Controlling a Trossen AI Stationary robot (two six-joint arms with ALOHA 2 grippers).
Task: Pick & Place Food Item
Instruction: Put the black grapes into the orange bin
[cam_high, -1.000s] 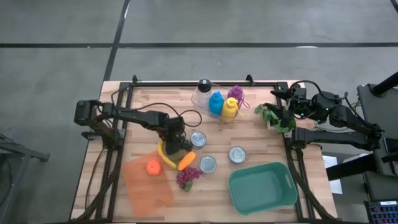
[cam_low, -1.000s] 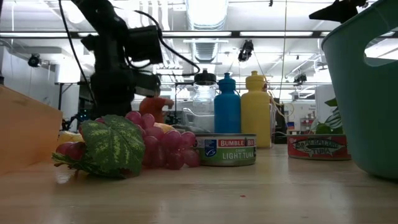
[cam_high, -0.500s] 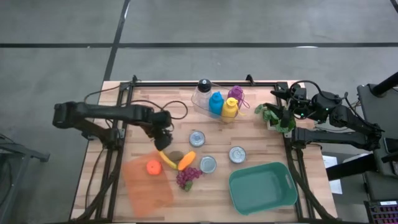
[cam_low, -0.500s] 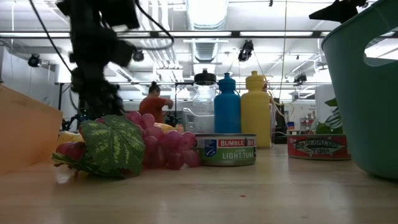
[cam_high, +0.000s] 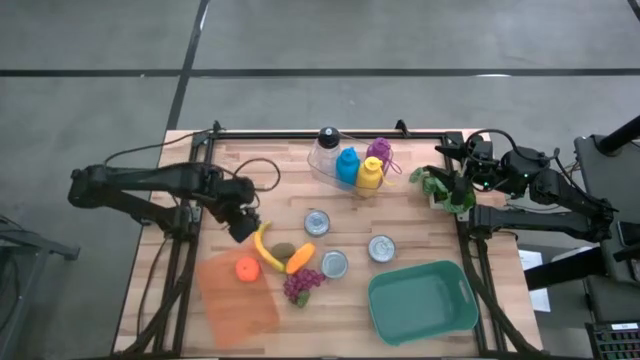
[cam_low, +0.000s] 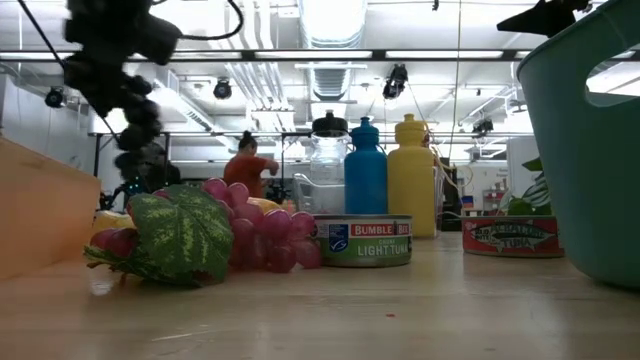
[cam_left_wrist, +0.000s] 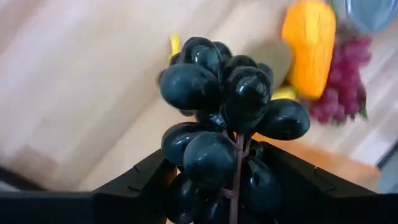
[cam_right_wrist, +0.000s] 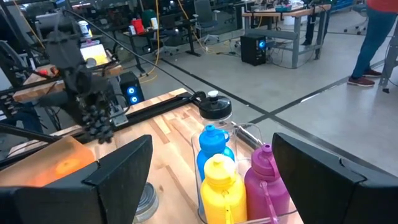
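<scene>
While the dark grapes (cam_left_wrist: 227, 118) are held in the left pincer (cam_high: 243, 228), the orange bin, probably their destination, lies toward the counter's left near corner.

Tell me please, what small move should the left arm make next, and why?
Probably carry on toward a place to set down. The left gripper is shut on the dark grape bunch and hangs above bare wood beside the banana. The orange bin looks like the likely target, though that is a guess.
</scene>
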